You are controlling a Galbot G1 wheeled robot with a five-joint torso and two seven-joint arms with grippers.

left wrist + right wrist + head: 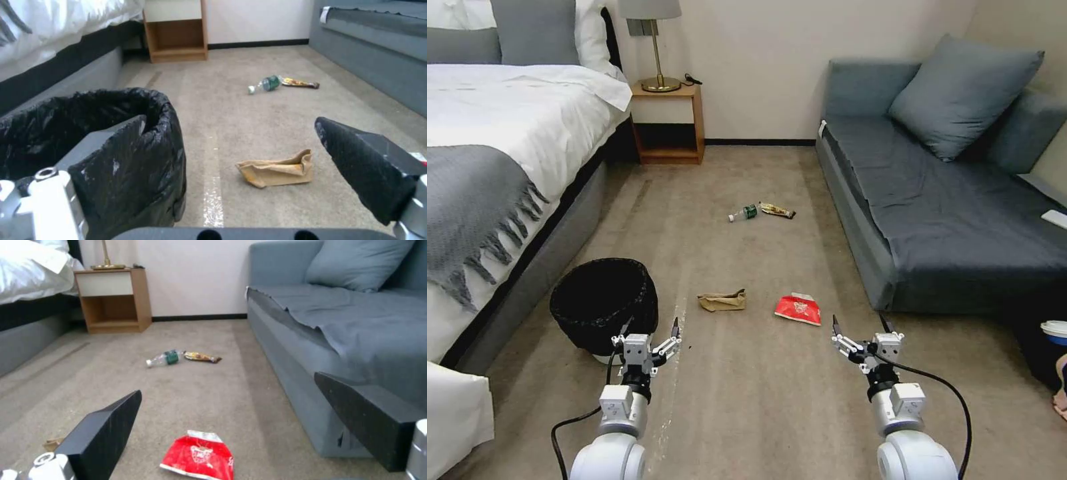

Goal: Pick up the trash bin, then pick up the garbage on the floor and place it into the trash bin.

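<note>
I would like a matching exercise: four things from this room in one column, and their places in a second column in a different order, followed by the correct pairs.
Things:
1. trash bin
2. red snack packet
3. small bottle
4. crumpled paper bag

Places:
A. touching the candy bar wrapper, farthest from the robot
B. on the carpet ahead of the open right gripper
C. beside the bed, at the open left gripper
D. on the carpet between bin and red packet

Pairs: 1-C, 2-B, 3-A, 4-D
</note>
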